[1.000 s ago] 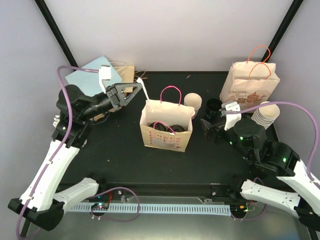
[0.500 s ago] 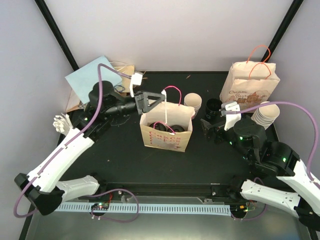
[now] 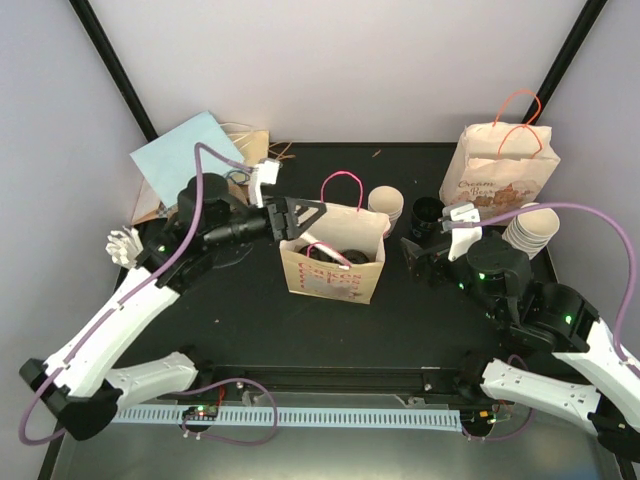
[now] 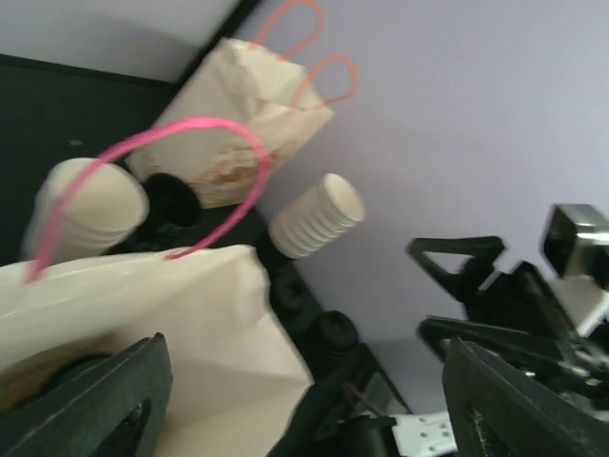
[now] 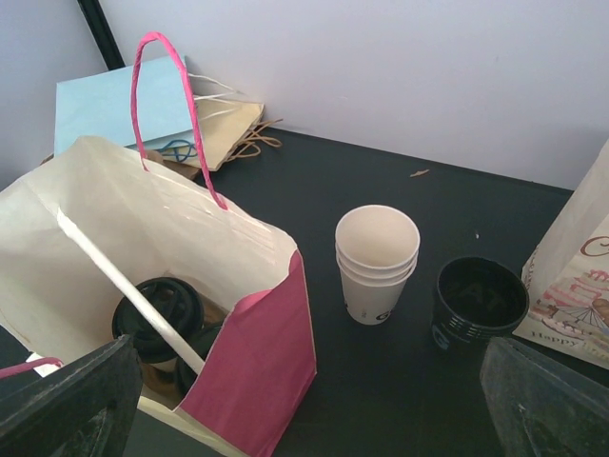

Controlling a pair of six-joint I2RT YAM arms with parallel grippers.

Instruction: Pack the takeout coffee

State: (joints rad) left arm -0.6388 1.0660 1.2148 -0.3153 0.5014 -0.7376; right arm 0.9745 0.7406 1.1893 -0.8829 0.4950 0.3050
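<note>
Coffee in black-lidded paper cups point(image 5: 157, 309) sits at the bottom of the open cream paper bag with pink handles point(image 3: 332, 265), standing mid-way across the black surface point(image 3: 240, 310). A long white stick point(image 5: 124, 286) leans inside it. My left jaws hover over the bag's left rim, spread apart and empty. My right jaws gape wide, holding nothing, just right of the bag, near a stack of plain paper cups point(image 5: 378, 257).

The open bag point(image 3: 332, 255) stands mid-desk, its mouth reachable from above except where the pink handle point(image 3: 340, 185) arches over it and a white stick point(image 5: 128, 286) leans across inside. The left claw point(image 3: 305, 218) crowds its left rim. A cup stack point(image 3: 386, 205) and black lids point(image 3: 427, 215) narrow the right side. The desk point(image 3: 250, 310) in front lies bare.
</note>
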